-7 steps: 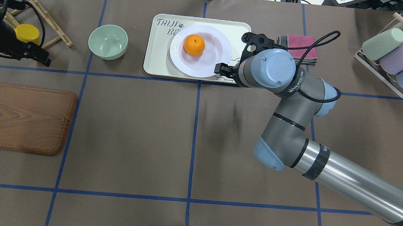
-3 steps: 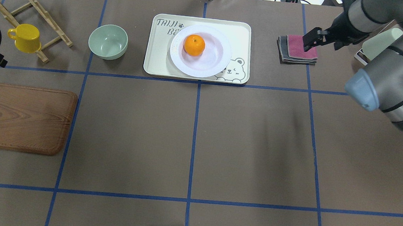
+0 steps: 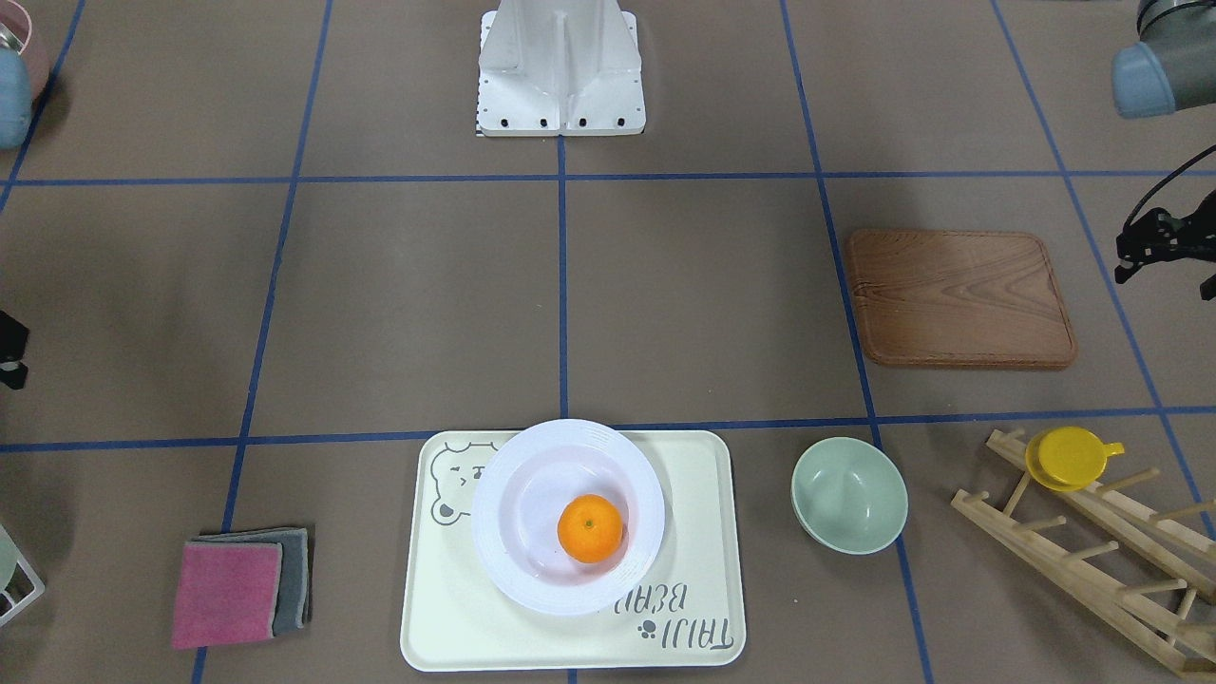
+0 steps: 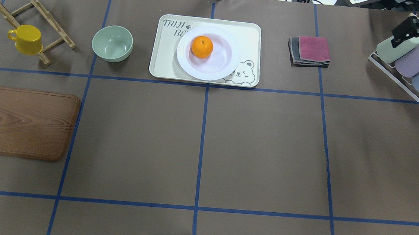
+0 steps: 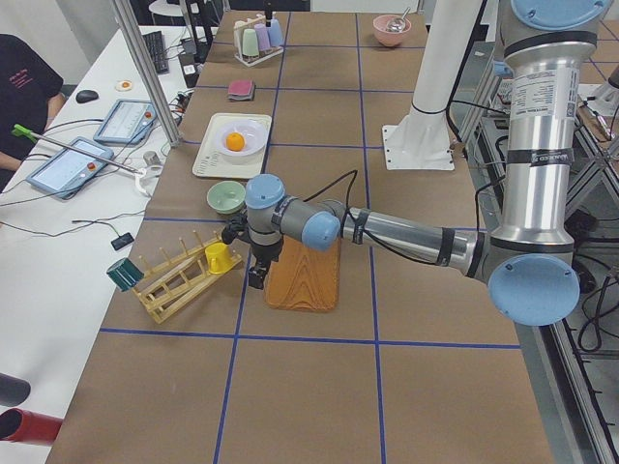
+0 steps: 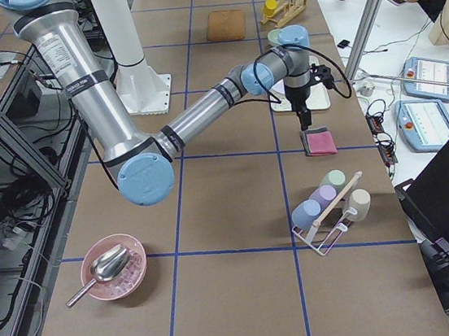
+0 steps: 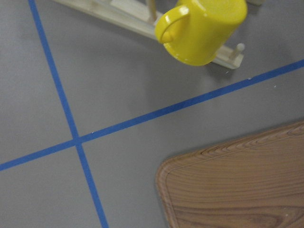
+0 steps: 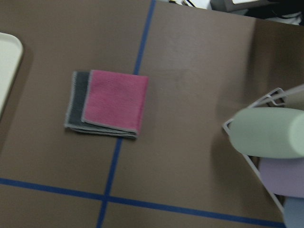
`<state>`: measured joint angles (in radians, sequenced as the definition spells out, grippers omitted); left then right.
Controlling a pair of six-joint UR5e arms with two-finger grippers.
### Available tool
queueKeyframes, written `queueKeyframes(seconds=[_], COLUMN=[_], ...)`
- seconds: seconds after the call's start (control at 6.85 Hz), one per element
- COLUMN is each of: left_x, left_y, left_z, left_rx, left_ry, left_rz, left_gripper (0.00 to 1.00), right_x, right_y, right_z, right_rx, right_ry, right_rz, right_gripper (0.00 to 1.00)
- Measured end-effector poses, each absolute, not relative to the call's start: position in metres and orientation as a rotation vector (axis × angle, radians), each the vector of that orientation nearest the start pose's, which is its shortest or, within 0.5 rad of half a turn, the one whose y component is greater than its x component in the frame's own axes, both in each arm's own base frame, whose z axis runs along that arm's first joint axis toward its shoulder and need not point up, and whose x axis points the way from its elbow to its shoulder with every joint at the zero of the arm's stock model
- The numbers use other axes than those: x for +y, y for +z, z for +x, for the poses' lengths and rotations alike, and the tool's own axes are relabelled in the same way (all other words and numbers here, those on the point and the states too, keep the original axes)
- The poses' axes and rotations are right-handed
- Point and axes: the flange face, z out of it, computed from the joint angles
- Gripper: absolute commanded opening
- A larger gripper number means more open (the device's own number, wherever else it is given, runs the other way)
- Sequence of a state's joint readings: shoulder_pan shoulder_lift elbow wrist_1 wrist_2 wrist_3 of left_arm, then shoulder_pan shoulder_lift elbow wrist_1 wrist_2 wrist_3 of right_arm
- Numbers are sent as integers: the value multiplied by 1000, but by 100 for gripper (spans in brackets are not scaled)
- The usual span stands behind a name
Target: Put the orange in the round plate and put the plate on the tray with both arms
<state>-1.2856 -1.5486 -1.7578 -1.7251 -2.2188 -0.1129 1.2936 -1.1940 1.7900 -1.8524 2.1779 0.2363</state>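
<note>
The orange (image 4: 202,46) lies in the white round plate (image 4: 221,68), off-centre toward the plate's far-left side. The plate rests on the cream tray (image 4: 251,35) with the bear drawing; the orange (image 3: 590,528), plate (image 3: 532,456) and tray (image 3: 703,532) also show in the front-facing view. My right gripper (image 4: 418,33) hangs high at the far right over the cup rack, its fingers apart and empty. My left gripper (image 3: 1154,245) is at the table's left end beside the wooden board; it is open. Neither gripper touches the plate.
A pale green bowl (image 4: 112,43) stands left of the tray. A yellow cup (image 4: 27,39) hangs on a wooden rack (image 4: 42,14). The wooden board (image 4: 24,123) lies front left. Folded pink and grey cloths (image 4: 310,50) lie right of the tray, and a rack of pastel cups (image 4: 410,60) stands far right.
My right arm pulled back from the plate's right rim, up and right past the cloths to the cup rack. My left arm slid out of the overhead view on the left.
</note>
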Motion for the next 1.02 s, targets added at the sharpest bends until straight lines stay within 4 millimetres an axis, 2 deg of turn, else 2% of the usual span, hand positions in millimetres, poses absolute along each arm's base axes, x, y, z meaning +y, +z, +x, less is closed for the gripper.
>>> queueKeyframes(seconds=[0.15,0.29,0.58,0.73,1.02], left_x=[-495,-495,-494,-494,-490], left_y=[574,577,579,580,584], left_z=[65,61,55,51,47], left_rx=[686,683,682,686,698], left_ry=[257,248,234,225,216], left_rz=[146,135,130,129,120], left_gripper=[99,99,99,99,99], right_x=[-583,-558,-501,-484,-474], right_y=[412,455,542,564,573], right_z=[-53,-27,-3,0,2], right_rx=[-653,-703,-786,-796,-802], right_ry=[-159,-145,-102,-76,-50], right_rz=[60,-15,-31,-22,-13], right_gripper=[100,100,100,100,100])
